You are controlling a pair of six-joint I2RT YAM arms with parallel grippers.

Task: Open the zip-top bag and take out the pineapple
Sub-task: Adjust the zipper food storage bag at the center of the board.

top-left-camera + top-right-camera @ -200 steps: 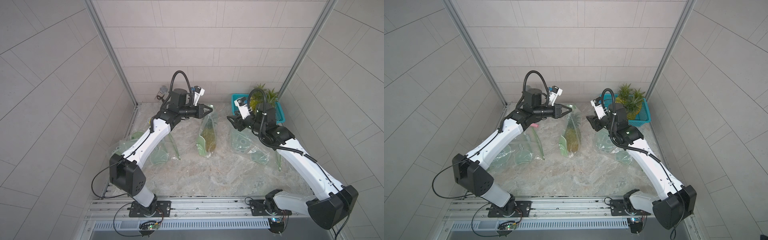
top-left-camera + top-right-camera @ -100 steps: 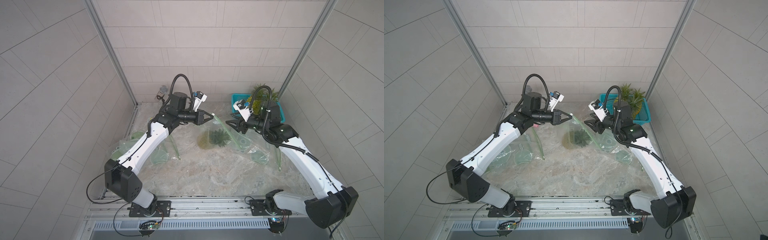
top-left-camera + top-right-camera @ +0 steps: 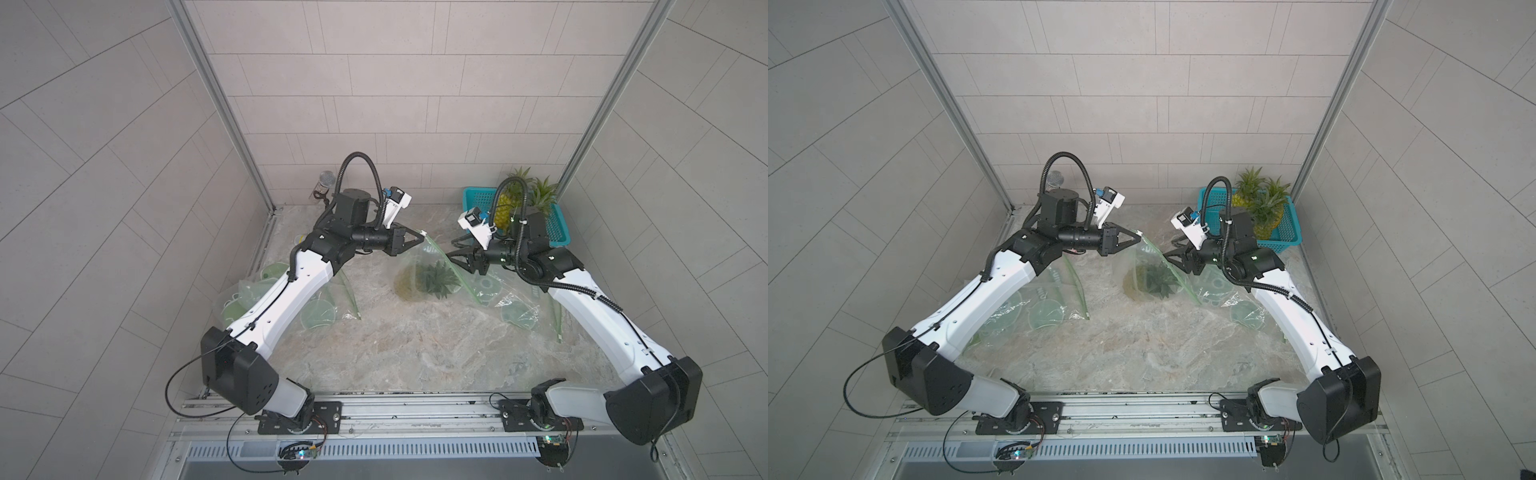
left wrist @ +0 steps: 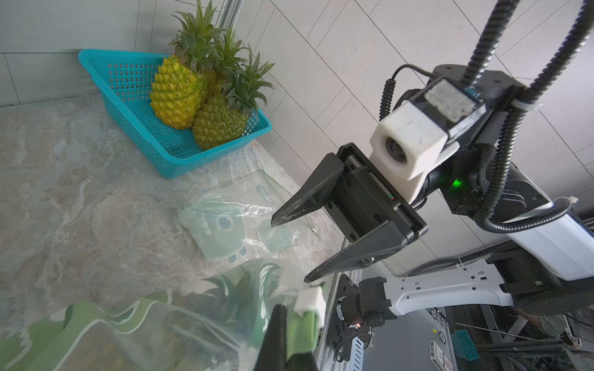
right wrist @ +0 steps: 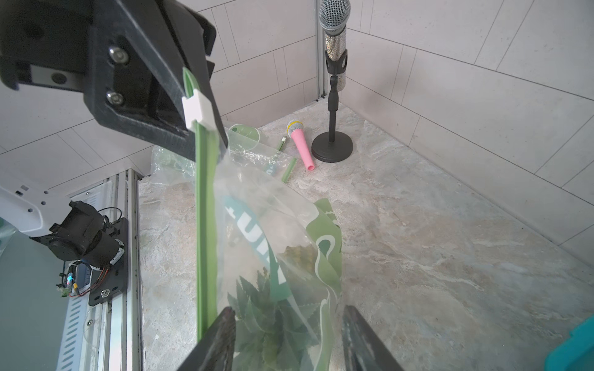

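Left jaws pinch the zip-top bag by its rim; right jaws stand wide.

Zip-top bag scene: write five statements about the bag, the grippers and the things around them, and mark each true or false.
1. The left gripper is shut on the green zip strip of the clear plastic zip-top bag. True.
2. The jaws of the right gripper are clamped on the bag. False: they stand apart, gripping nothing.
3. The green-crowned pineapple lies loose on the marble tabletop. False: it is inside the bag.
4. The turquoise plastic basket holds pineapples. True.
5. The pink microphone sits in the black stand. False: it lies flat beside it.
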